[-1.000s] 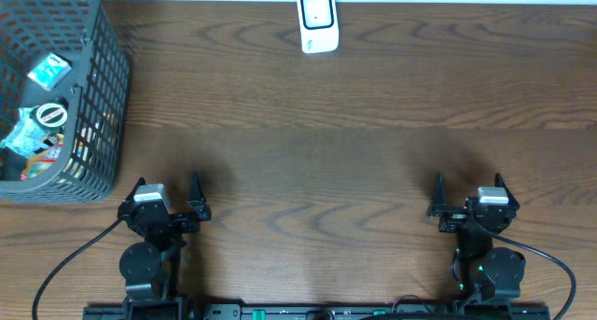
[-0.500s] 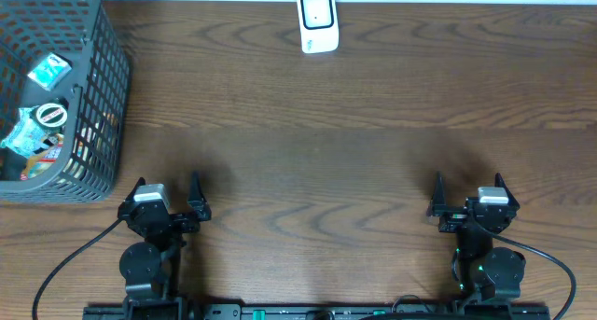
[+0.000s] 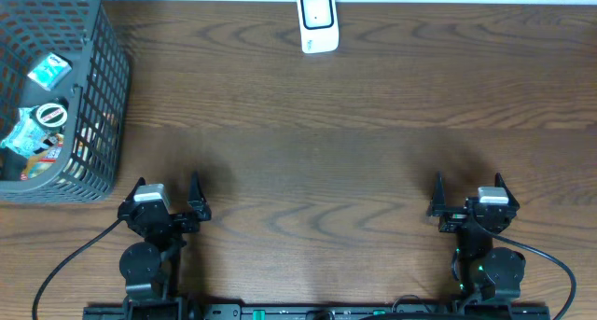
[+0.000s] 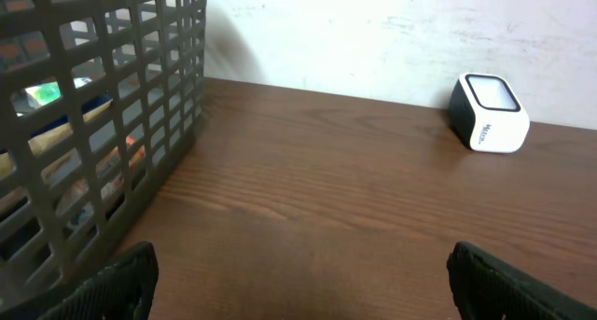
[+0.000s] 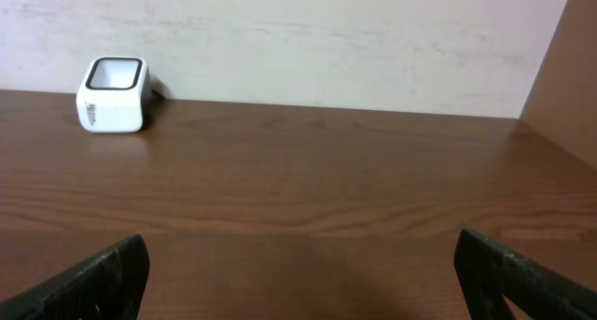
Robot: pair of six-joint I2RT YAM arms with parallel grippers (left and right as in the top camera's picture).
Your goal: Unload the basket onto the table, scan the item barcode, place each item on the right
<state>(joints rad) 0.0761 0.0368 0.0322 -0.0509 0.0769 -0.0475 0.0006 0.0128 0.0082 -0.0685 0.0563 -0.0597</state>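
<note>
Dark brown wood-grain table (image 3: 354, 143) spans the whole overhead view; its surface shows pale streaks of glare across the middle. A dark grey lattice basket (image 3: 110, 105) stands upright with its top open at the table's far left corner, its base resting on the wood. An off-white, scuffed wall (image 5: 326, 40) runs along the table's far edge, and a brown panel (image 5: 564, 68) rises at the right end.

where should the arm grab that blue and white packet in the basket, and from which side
Probably from straight above, through the open top: the basket's mesh walls block any sideways approach. The blue and white packet seems to lie flat on top of the pile, so pinching across its narrower width looks best. The left gripper, open, is the nearer one.
</note>
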